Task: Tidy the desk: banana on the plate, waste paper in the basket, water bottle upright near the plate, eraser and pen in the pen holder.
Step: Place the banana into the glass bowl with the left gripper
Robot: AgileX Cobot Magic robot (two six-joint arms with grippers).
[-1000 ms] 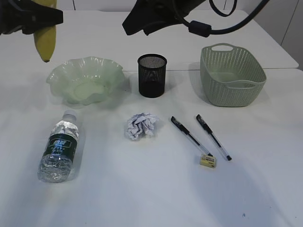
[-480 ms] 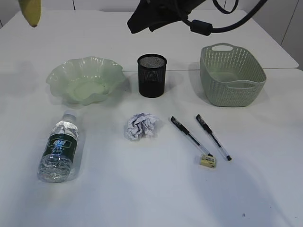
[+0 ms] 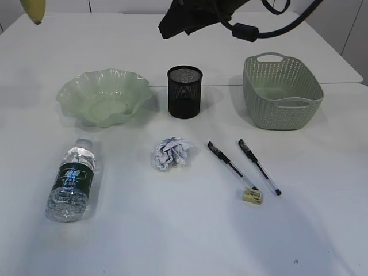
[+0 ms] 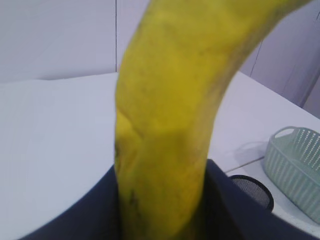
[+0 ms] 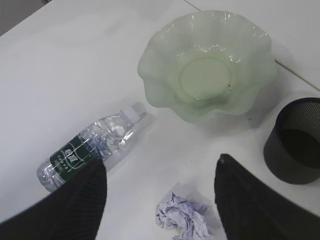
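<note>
A yellow banana fills the left wrist view, and my left gripper is shut on it, a dark finger on each side. Only the banana's tip shows at the exterior view's top left, high above the table. The green glass plate holds nothing. A water bottle lies on its side in front of it. The waste paper, two pens and a yellow eraser lie on the table. My right gripper hangs open, high above the paper.
A black mesh pen holder stands right of the plate. A green basket sits at the back right. My right arm reaches in along the top edge. Behind the plate a seam divides the white table.
The banana has risen and moved left, so that only its tip remains in the exterior view. The right arm has shifted slightly up and to the right.
</note>
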